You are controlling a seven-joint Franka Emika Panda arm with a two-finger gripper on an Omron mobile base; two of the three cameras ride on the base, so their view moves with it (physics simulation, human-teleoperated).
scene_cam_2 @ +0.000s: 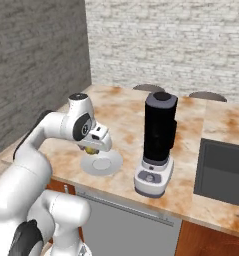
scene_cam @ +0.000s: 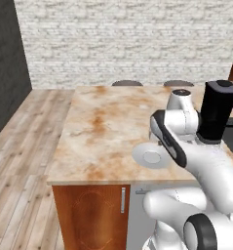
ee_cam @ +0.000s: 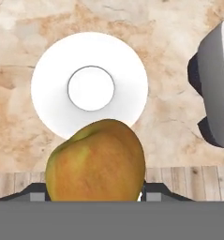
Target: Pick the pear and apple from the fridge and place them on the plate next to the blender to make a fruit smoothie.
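Note:
My gripper [ee_cam: 94, 193] is shut on a yellow-green apple with an orange blush [ee_cam: 97, 161], which it holds above the near edge of the plate [ee_cam: 48, 98]. The plate is small, round, white and bare, and lies on the marble counter near its front edge [scene_cam: 141, 155] [scene_cam_2: 110, 165]. In the right base view the gripper [scene_cam_2: 93, 146] hangs just over the plate's left rim, with the apple [scene_cam_2: 92, 149] peeking out under it. The black blender on its pale base [scene_cam_2: 158, 135] [scene_cam: 216, 112] [ee_cam: 216, 93] stands right of the plate. The pear and the fridge are out of view.
The marble island counter [scene_cam: 103, 132] stretches left and back from the plate. A dark recessed panel [scene_cam_2: 223, 170] lies right of the blender. Two stool tops [scene_cam: 126, 83] show at the far edge. Wooden floor [scene_cam: 20, 146] lies left of the island.

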